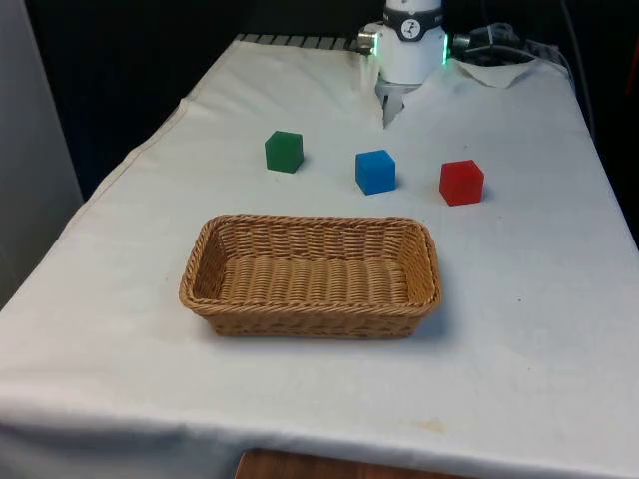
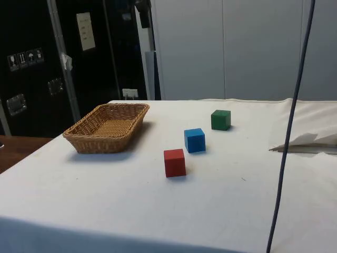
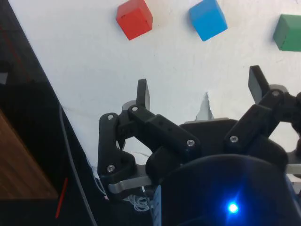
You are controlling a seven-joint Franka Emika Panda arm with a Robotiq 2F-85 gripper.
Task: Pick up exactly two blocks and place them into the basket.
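Note:
A woven wicker basket (image 1: 310, 317) stands near the middle of the table, and nothing lies in it (image 2: 100, 143). Beyond it three cubes sit in a row on the cloth: a green block (image 1: 284, 152) (image 2: 220, 119), a blue block (image 1: 374, 172) (image 2: 194, 140) and a red block (image 1: 461, 183) (image 2: 174, 162). My gripper (image 3: 200, 89) hangs open above the cloth at the table's far end, well short of the cubes, with nothing between its fingers (image 3: 143, 92). Ahead of it lie the red block (image 3: 134, 19), the blue block (image 3: 208, 20) and the green block (image 3: 288, 32).
A dark cable (image 2: 288, 132) hangs down across the side view. The cloth is rumpled in a fold (image 2: 308, 142) near the robot's base (image 1: 410, 45). The table drops off well beyond the red block on the front view's right.

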